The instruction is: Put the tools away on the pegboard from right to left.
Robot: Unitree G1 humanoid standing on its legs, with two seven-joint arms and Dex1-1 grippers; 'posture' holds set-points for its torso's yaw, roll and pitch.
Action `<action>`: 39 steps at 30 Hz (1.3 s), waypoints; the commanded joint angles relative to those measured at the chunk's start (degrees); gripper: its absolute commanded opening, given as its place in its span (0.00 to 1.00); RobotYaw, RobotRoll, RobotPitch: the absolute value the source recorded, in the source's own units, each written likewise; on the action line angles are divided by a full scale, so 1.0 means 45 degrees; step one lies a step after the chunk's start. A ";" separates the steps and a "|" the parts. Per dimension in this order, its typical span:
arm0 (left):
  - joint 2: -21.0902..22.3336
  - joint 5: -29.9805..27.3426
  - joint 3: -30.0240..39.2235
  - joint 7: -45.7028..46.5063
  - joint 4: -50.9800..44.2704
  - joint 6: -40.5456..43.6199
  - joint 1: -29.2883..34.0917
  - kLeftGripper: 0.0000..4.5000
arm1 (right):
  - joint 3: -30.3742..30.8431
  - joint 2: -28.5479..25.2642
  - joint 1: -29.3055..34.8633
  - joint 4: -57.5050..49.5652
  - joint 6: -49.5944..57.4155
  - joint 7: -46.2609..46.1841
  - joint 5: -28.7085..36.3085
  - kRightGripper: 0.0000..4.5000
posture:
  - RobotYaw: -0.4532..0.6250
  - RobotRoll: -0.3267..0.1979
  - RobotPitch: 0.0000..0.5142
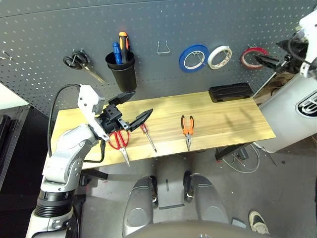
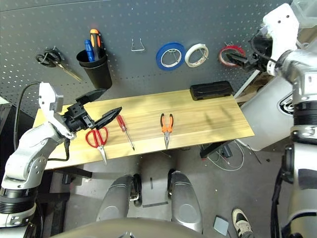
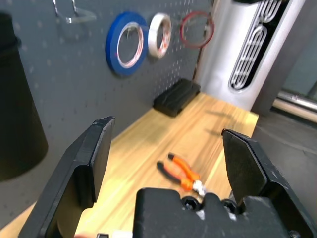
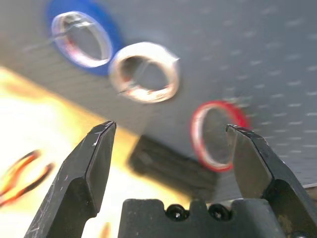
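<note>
The right gripper (image 2: 243, 59) hangs in front of the pegboard (image 1: 44, 34) with its two black fingers spread wide and nothing between them, just to the right of the thin red tape ring (image 2: 231, 54), which hangs on a hook at the board's right end, about two o'clock from the table's middle. Beside the ring, toward nine o'clock, hang a white tape roll (image 2: 196, 54) and then a blue tape roll (image 2: 170, 55), followed by a bare metal hook (image 1: 163, 47). Below them a black case (image 1: 230, 92) lies at the back edge of the wooden table (image 1: 223, 126). The left gripper (image 1: 132, 109) hovers over the table's left end, its fingers also wide apart and holding nothing. Just beneath it lie the red-handled scissors (image 1: 120, 141), with the red-handled screwdriver (image 1: 147, 137) just beside them at three o'clock and the orange-and-black-handled pliers (image 1: 187, 130) further along, near the table's middle. On the board at twelve o'clock from the left gripper, a black cup (image 1: 122, 71) holds blue- and orange-handled tools, and black-handled scissors (image 1: 81, 64) hang at its nine o'clock.
</note>
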 commanded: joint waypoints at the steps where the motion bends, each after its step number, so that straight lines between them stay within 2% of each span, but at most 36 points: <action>1: 0.0129 0.0440 -0.0373 0.0043 0.0310 0.0213 0.0300 1.00 | 0.0599 0.0223 0.0690 -0.1666 0.2372 0.0140 0.0508 0.99 | 0.40 0.62 0.28; 7: 0.0222 0.0687 -0.0525 0.0155 0.0191 0.0531 0.0676 1.00 | 0.1912 0.1478 0.2217 -0.3700 0.5203 -0.1397 0.0178 0.99 | 0.43 0.62 0.30; 10: 0.0390 0.0921 -0.0660 0.0288 0.0177 0.0959 0.0879 1.00 | 0.1622 0.3088 0.2309 -0.3165 0.6655 -0.3096 0.0165 0.99 | 0.43 0.62 0.31; 12: 0.0510 0.1082 -0.0743 0.0288 0.0187 0.1070 0.1029 1.00 | 0.1003 0.4818 0.2397 -0.2641 0.7764 -0.5187 -0.0299 0.99 | 0.44 0.62 0.31; 15: 0.0559 0.1067 -0.0789 0.0282 -0.0023 0.1223 0.1224 1.00 | 0.0295 0.6636 0.2738 -0.2676 0.8828 -0.7289 -0.0771 0.99 | 0.45 0.62 0.33; 18: 0.0521 0.1019 -0.0800 0.0306 -0.0206 0.1331 0.1327 1.00 | -0.0654 0.8187 0.2959 -0.2697 0.9479 -0.8974 -0.1041 0.99 | 0.46 0.62 0.33; 21: 0.0472 0.0960 -0.0816 0.0330 -0.0387 0.1453 0.1415 1.00 | -0.0507 0.9341 0.3111 -0.2562 0.9589 -1.0509 -0.1653 0.99 | 0.46 0.62 0.34; 26: 0.0500 0.0839 -0.0872 0.0210 -0.0547 0.1666 0.1552 1.00 | -0.0740 1.0790 0.3026 -0.2016 0.8968 -1.2032 -0.1981 0.99 | 0.45 0.62 0.37; 31: 0.0612 0.0786 -0.0895 -0.0073 -0.0637 0.1653 0.1786 1.00 | -0.0911 1.1628 0.2857 -0.1073 0.8107 -1.2875 -0.2042 0.99 | 0.45 0.62 0.40; 39: 0.0650 0.0680 -0.0733 -0.0130 -0.1034 0.1708 0.2210 1.00 | -0.1224 1.1954 0.2397 0.0818 0.6678 -1.3473 -0.1931 0.99 | 0.48 0.62 0.44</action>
